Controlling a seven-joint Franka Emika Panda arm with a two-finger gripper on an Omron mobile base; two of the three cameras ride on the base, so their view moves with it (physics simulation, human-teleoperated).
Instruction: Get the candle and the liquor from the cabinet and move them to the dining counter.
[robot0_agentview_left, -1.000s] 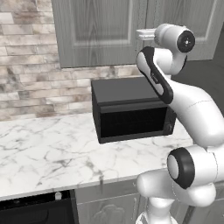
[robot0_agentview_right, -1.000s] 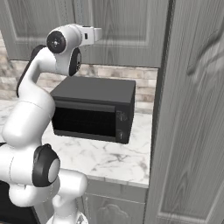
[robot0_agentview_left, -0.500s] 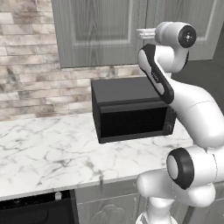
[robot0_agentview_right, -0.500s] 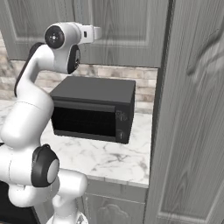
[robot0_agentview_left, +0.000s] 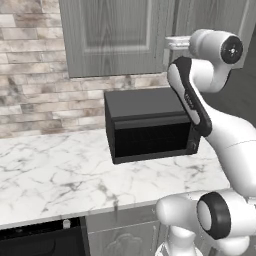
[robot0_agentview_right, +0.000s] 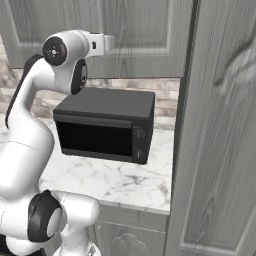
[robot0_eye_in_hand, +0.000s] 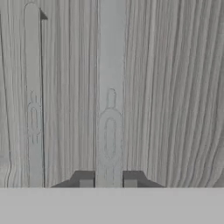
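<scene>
Jaws (robot0_eye_in_hand: 108, 181) closed on the cabinet (robot0_eye_in_hand: 175, 87) door handle (robot0_eye_in_hand: 109, 87); no legible writing anywhere.

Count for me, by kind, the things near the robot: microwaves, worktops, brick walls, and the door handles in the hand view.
Black microwave: 1
Marble worktop: 1
Brick wall: 1
Cabinet door handles: 2
Total: 5

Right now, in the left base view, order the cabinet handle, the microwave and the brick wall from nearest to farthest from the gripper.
1. Cabinet handle: clamped between the gripper's fingertips, at the door.
2. Microwave: below the gripper, on the worktop.
3. Brick wall: far off to the left.
</scene>
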